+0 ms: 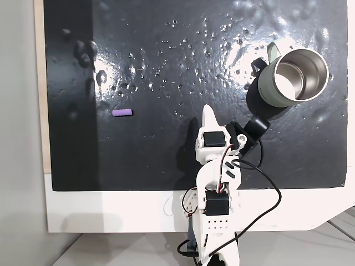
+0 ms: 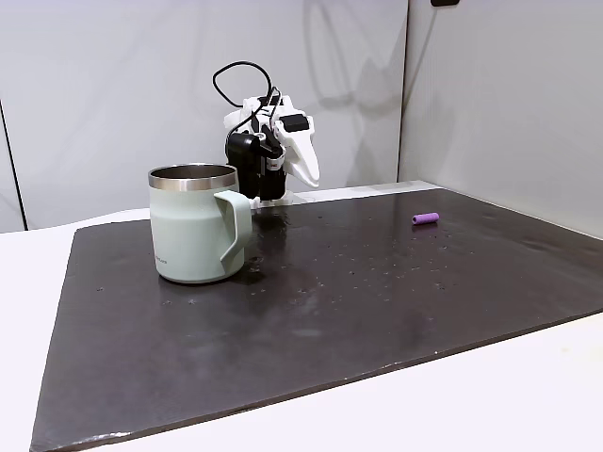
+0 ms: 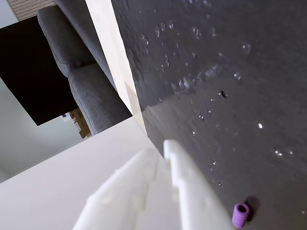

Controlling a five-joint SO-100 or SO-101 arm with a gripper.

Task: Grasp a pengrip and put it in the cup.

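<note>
One pengrip (image 1: pixel 122 112) on mat, one cup (image 1: pixel 288 78), gripper (image 1: pixel 209 114) closed, empty.

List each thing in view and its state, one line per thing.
pengrip: lying on its side on the mat, free of the gripper.
cup: upright, nothing seen inside.
gripper: closed, holding nothing, away from both the pengrip and the cup.
black mat: flat on the table, glossy and dimpled.

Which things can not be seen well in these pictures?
- Cup bottom inside: in the side view, the wall hides it.
- Claw fingers: the wrist view's lower edge cuts them; open or shut is unclear.
- Pengrip: too small in a fixed view to show its hole.
- Arm base: cut by the lower edge of a fixed view.
</note>
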